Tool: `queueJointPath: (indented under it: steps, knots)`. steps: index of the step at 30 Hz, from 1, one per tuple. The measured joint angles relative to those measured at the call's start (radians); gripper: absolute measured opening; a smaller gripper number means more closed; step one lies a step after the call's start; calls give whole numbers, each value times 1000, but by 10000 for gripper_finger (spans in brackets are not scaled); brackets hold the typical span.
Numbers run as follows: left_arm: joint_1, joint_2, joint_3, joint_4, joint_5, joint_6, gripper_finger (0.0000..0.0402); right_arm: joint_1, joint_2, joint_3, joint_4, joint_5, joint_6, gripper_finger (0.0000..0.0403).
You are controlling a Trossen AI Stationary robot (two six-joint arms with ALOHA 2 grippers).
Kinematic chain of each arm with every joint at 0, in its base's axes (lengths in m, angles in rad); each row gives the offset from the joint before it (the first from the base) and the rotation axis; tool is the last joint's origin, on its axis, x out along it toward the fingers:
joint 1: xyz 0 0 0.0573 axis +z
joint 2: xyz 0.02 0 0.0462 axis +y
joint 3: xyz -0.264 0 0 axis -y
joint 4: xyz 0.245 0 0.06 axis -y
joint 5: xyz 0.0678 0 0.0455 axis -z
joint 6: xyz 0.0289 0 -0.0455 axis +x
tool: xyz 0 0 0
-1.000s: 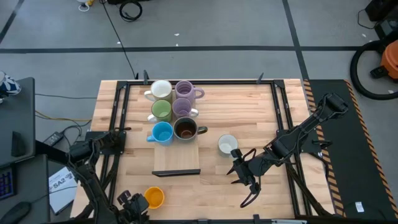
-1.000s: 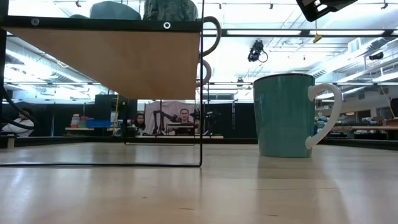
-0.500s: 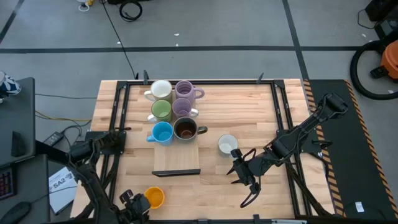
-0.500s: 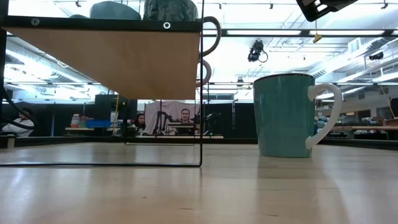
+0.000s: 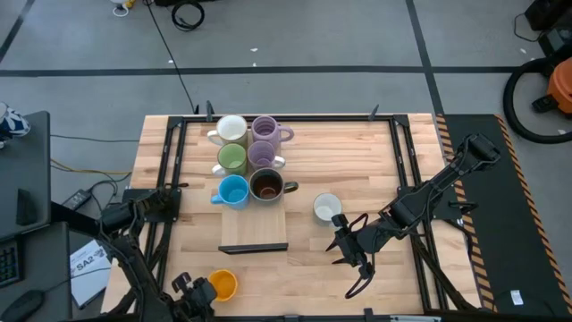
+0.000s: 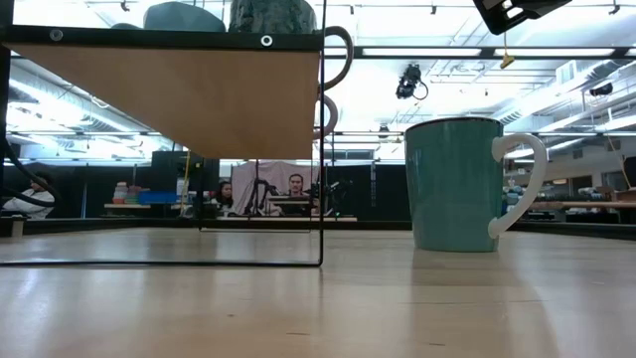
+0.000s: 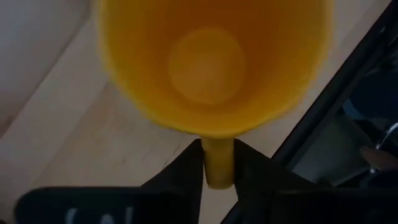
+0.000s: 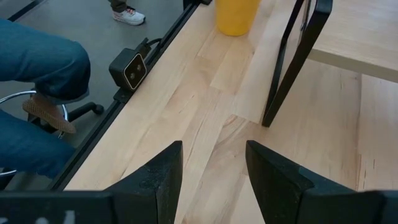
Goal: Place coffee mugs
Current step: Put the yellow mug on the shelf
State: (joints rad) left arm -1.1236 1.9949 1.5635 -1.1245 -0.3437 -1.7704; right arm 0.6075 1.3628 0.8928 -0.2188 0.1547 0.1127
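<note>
Change: the left pincer [image 7: 217, 180] has drawn in from wide apart; its fingers now clamp the handle of the yellow-orange mug [image 7: 214, 62].
Meaning: grasp looks made; lifting likely comes next.
Mug: glossy, empty, upright on the desk [image 5: 349, 161], directly ahead of that pincer.
Right pincer [image 8: 211, 168]: unmoved, fingers apart, holding nothing, teal mug [image 5: 327, 207] just beside it.
</note>
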Motion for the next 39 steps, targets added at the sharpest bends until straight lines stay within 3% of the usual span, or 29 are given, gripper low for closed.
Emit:
queueJointPath:
  steps: [4,19,32,39]
  knots:
    - [2,0,0,4,0,2,60,0,0,0,0,0,0,181]
    - [23,-8,26,-12,59,2,60,0,0,0,0,0,0,181]
    - [32,-11,246,-39,45,84,60,0,0,0,0,0,-2,181]
    - [62,-11,410,-114,-66,193,60,0,0,0,0,0,-1,181]
